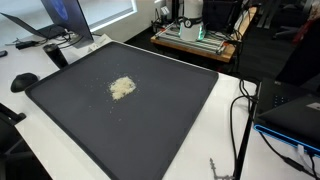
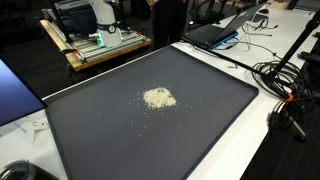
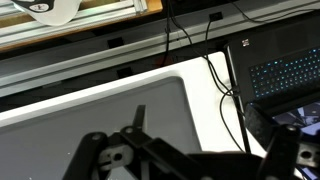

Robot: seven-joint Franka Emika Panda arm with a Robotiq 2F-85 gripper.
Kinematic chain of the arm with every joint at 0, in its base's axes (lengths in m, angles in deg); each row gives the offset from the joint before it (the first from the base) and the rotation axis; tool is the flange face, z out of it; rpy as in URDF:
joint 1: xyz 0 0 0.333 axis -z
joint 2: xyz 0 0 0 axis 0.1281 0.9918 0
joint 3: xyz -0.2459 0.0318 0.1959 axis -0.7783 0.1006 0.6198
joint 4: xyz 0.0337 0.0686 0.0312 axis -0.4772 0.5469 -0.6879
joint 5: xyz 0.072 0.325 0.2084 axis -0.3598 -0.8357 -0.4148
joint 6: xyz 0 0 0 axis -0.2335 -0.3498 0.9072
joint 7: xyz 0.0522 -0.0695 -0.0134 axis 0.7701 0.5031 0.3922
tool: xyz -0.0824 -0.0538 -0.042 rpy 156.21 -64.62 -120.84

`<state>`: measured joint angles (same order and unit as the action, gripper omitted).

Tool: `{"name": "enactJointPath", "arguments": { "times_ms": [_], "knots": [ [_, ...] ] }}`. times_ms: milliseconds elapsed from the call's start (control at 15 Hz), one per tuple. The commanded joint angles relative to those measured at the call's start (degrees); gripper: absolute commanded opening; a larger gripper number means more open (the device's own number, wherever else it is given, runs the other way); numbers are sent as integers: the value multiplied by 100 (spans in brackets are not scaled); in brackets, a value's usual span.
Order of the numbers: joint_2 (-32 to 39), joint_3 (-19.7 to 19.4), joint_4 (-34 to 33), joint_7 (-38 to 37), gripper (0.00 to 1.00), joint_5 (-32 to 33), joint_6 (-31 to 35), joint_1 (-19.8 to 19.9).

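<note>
White table (image 1: 205, 150) carries a big dark mat (image 1: 150, 125) w/ a low raised rim; the mat lies flat and covers most of the top, leaving white strips along the edges. A small pale pile of crumbs (image 1: 122, 88) sits approx. in the mat's middle, w/ few loose bits just beside it. On the white top next to the mat: black cables (image 2: 283, 80) at one side, a black mouse (image 1: 24, 81) near the opposite corner

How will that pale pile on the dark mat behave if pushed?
The pile looks like loose crumbs, so it would likely scatter rather than slide whole. Stray bits lie around it; probably light, hard to pinch.
</note>
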<state>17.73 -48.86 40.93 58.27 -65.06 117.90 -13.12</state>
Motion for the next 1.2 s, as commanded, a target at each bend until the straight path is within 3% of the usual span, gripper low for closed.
{"name": "enactJointPath", "arguments": {
  "times_ms": [0,533,1133],
  "knots": [
    [-5,71,-19,39,100,-34,-32,103],
    [275,284,9,51,100,1190,910,397],
    [944,175,468,-271,100,1371,1971,565]
  ]
}}
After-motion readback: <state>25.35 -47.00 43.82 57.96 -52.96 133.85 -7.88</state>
